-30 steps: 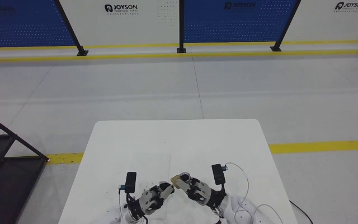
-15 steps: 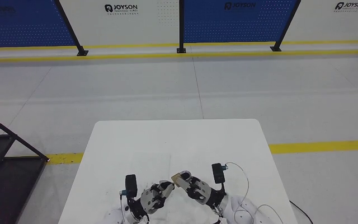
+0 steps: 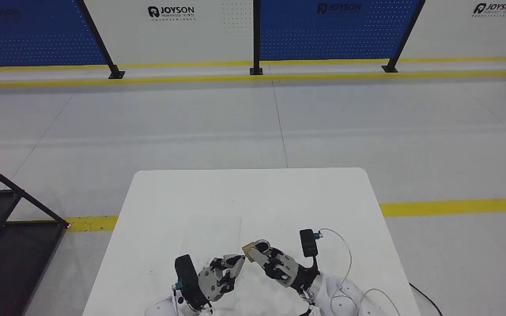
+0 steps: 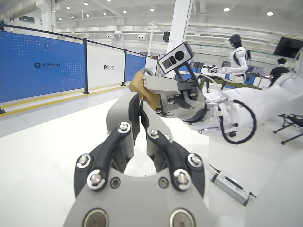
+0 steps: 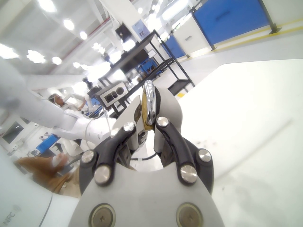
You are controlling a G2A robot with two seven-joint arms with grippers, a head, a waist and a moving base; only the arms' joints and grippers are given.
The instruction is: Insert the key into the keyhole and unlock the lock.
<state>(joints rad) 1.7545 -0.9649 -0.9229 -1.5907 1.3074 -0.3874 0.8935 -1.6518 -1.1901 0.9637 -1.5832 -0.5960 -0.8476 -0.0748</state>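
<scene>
two tools raised over the near edge of the worktop (image 3: 237, 197), nearly tip to tip. right tool (image 5: 151, 100) clamped on the brass lock (image 4: 138, 86), with the shackle poking out between the fingers. left tool (image 4: 138, 106) pinched tight on a thin sliver of metal, taken for the key (image 4: 141, 99), at the lock body; cannot tell whether touching, nor whether the keyhole is entered. looks like the key-and-lock step. calls for the key to be turned in the keyhole, then let go of.
</scene>
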